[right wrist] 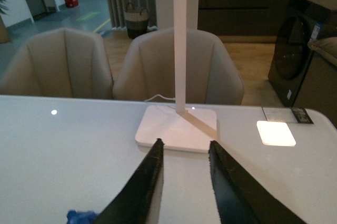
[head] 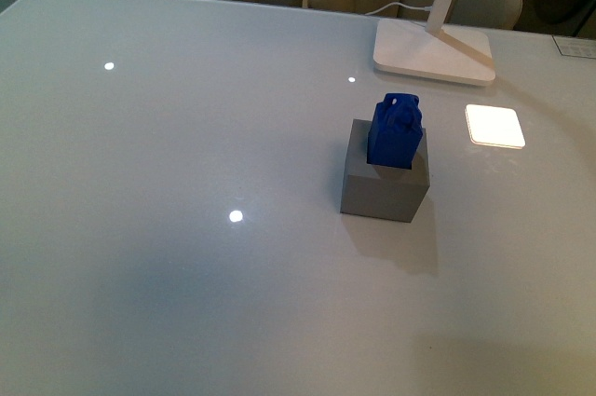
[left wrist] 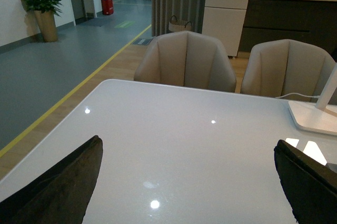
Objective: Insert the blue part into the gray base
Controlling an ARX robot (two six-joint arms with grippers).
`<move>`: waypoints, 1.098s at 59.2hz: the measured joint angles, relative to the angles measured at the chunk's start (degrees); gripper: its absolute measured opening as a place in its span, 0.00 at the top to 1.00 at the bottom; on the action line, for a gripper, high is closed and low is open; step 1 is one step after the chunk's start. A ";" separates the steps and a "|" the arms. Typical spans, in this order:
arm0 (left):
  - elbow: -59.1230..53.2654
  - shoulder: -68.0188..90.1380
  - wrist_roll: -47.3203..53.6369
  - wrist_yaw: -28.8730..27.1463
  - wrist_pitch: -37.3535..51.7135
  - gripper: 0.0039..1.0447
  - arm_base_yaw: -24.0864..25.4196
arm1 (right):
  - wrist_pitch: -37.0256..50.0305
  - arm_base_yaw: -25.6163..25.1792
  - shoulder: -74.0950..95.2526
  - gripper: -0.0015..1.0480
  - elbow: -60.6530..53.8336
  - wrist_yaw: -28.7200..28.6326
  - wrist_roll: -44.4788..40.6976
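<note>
The blue part (head: 395, 130) stands in the square hole of the gray base (head: 384, 182) on the white table, right of centre in the front view; its knobby top sticks out above the cube and leans slightly. Neither arm shows in the front view. In the left wrist view my left gripper (left wrist: 189, 179) is wide open and empty over bare table. In the right wrist view my right gripper (right wrist: 185, 145) is nearly closed and empty, its tips in front of the lamp base; a bit of the blue part (right wrist: 80, 217) shows at the picture's bottom edge.
A white desk lamp with a flat base (head: 433, 49) stands at the back right, also seen in the right wrist view (right wrist: 176, 127). A bright light patch (head: 494, 126) lies on the table (head: 140, 228) beside it. Beige chairs (left wrist: 184, 60) stand behind the far edge.
</note>
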 joint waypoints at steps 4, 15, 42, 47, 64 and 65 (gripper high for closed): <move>0.00 0.00 0.00 0.00 0.00 0.07 0.00 | -0.46 -0.90 -2.75 0.98 -2.62 -0.94 -0.37; 0.00 0.00 0.00 0.02 0.00 0.07 0.00 | 1.40 -3.13 -7.54 0.98 -8.68 -2.93 -0.66; 0.00 0.00 0.00 0.02 0.00 0.07 0.00 | -13.16 -9.09 -28.61 0.98 -15.91 -8.92 -0.68; 0.00 0.00 0.00 0.00 0.00 0.07 0.00 | -18.21 -9.14 -34.58 0.98 -16.70 -8.94 -0.68; 0.00 0.00 0.00 0.00 0.00 0.07 0.00 | -30.75 -9.14 -48.63 0.98 -16.76 -8.94 -0.68; 0.00 0.00 0.00 0.00 0.00 0.07 0.00 | -31.39 -9.14 -49.33 0.98 -16.79 -8.94 -0.68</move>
